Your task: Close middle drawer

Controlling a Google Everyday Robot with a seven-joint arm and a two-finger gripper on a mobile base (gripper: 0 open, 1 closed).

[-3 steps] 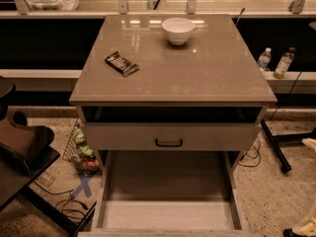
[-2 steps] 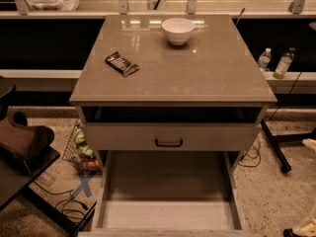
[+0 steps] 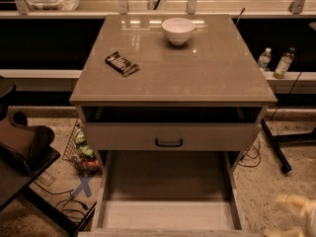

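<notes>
The middle drawer [image 3: 168, 212] of the grey-beige cabinet [image 3: 173, 78] is pulled far out toward the camera. Its pale wood-grain floor is bare, and its front runs along the bottom edge of the view, so the handle is out of sight. Above it, the upper drawer [image 3: 169, 136] with the black bar handle stands slightly out from the cabinet. My gripper [image 3: 295, 216] shows as a pale shape at the bottom right corner. It is to the right of the open drawer, near its front corner, and apart from it.
A white bowl [image 3: 177, 30] and a dark snack bar [image 3: 122, 63] lie on the cabinet top. Two water bottles [image 3: 274, 62] stand at the right. A black stand leg [image 3: 274, 147] crosses the floor at the right. A dark chair [image 3: 22, 149], clutter and cables are at the left.
The gripper has come a little further into view at the bottom right. The drawers and the things on the cabinet have not moved.
</notes>
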